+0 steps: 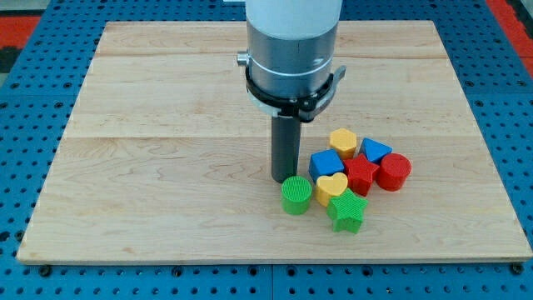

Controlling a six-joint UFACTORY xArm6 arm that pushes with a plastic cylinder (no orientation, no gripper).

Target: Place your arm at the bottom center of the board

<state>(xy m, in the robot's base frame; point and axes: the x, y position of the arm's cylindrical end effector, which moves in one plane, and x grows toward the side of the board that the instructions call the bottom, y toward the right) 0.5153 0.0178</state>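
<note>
The wooden board (166, 167) lies open across its whole left half, its far strip and its near edge at the left. Obstacles crowd right of centre, near the front: my tip (283, 179) stands just beyond the green cylinder (296, 196), with the yellow heart (331, 189), green star (348, 212), blue cube (326, 163), red star (361, 175), yellow hexagon (342, 142), blue triangle (374, 151) and red cylinder (393, 172) packed tightly to the right. A narrow bare strip runs in front of the cluster.
</note>
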